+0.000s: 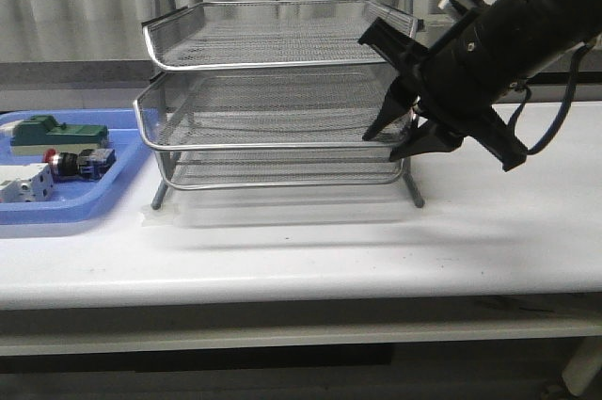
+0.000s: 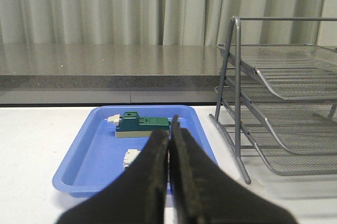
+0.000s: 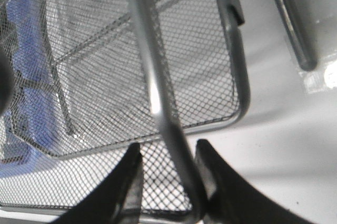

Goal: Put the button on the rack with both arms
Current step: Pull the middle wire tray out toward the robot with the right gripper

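The button (image 1: pixel 79 163), red-capped with a dark blue rear block, lies in the blue tray (image 1: pixel 66 204) at the far left. The silver three-tier wire rack (image 1: pixel 273 89) stands mid-table. My right gripper (image 1: pixel 380 147) is closed on the rim at the front right corner of the rack's middle tier. In the right wrist view the right gripper (image 3: pixel 168 156) straddles a rim wire of the rack (image 3: pixel 158 103), which runs close along one finger. My left gripper (image 2: pixel 169 142) is shut and empty above the near side of the blue tray (image 2: pixel 89 155), and its fingers hide the button there.
A green flat block (image 1: pixel 49 130) and a white boxy switch (image 1: pixel 23 184) share the blue tray with the button. In the left wrist view the green block (image 2: pixel 142 125) lies beyond the fingers and the rack (image 2: pixel 274 108) stands beside the tray. A grey ledge and curtains back the table.
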`<state>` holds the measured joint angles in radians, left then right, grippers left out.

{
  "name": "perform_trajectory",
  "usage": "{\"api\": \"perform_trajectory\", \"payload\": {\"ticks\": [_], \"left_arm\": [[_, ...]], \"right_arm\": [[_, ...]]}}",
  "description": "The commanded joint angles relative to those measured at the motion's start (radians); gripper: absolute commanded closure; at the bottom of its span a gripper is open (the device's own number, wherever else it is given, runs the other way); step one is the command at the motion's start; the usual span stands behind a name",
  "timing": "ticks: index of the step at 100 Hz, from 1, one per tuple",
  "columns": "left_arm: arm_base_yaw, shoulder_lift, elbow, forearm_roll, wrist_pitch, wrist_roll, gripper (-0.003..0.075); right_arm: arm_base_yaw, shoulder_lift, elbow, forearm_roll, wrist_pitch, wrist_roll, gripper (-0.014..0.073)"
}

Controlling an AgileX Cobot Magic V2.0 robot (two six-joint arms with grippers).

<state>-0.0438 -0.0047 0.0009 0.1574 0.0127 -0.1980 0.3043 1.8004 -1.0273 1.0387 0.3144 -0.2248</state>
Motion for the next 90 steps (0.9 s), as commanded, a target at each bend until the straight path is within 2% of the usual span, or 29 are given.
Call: {"api": "perform_trajectory", "payload": {"ticks": [1,50,90], "left_arm": [[0.003,-0.034,0.046,-0.001,-0.076,-0.008,0.0716],[0.003,-0.034,0.046,-0.001,-0.076,-0.008,0.0716],[0.003,-0.034,0.046,-0.001,-0.076,-0.008,0.0716]], "right_arm": [[0.025,-0.032,0.06,-0.097,0.007,-0.037,0.051],[0.146,-0.178,0.298,-0.097,-0.078,-0.037,0.051],[0.156,-0.291,0.372,-0.096,-0.099,-0.036,0.0498]]}}
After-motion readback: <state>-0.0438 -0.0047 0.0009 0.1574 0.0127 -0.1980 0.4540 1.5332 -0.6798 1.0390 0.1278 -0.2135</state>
